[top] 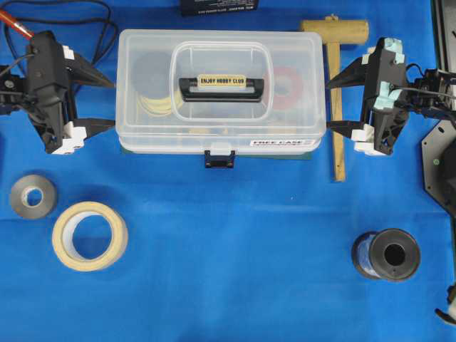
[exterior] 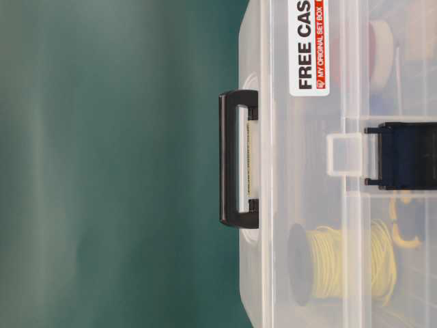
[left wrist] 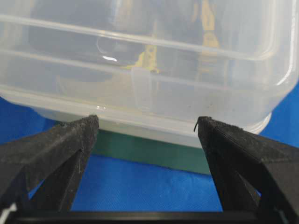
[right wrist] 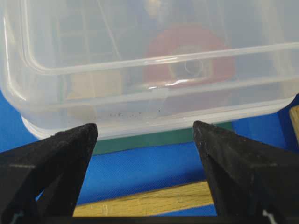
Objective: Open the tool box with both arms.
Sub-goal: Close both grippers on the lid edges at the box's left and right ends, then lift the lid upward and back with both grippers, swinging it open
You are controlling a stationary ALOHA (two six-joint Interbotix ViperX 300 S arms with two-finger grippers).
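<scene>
- Sitting at the far middle of the blue tabletop (top: pixel 228 285), the tool box (top: pixel 221 64) is a clear plastic case with its lid down and its long side facing the near edge.
- Its black handle (top: pixel 221 87) stands up from a recess on the lid and carries a pale label reading "ENJOY HOBBY CLUB".
- A black front latch (top: pixel 219 158) hangs at the middle of the near wall, and a "FREE CASE" sticker (top: pixel 283 142) runs along that wall toward the right end.
- Through the plastic show a red spool (top: pixel 285 87) at the right and yellowish coils (top: pixel 158 103) at the left.
- The left gripper (top: pixel 114 105) faces the box's left end with its fingers (left wrist: pixel 56 149) spread wide, tips right at the end wall and clamped on nothing; whether they touch the plastic cannot be told.
- The right gripper (top: pixel 328 105) mirrors it at the right end, fingers (right wrist: pixel 243 154) equally wide apart, tips at the wall and holding nothing.
- A wooden mallet (top: pixel 335 71) lies just beside the box's right end, its handle passing under the right gripper.
- Near the front left lie a grey tape roll (top: pixel 33 196) and a cream masking tape roll (top: pixel 90 236), close together.
- A dark spool (top: pixel 385 254) stands at the front right, well apart from the box.
</scene>
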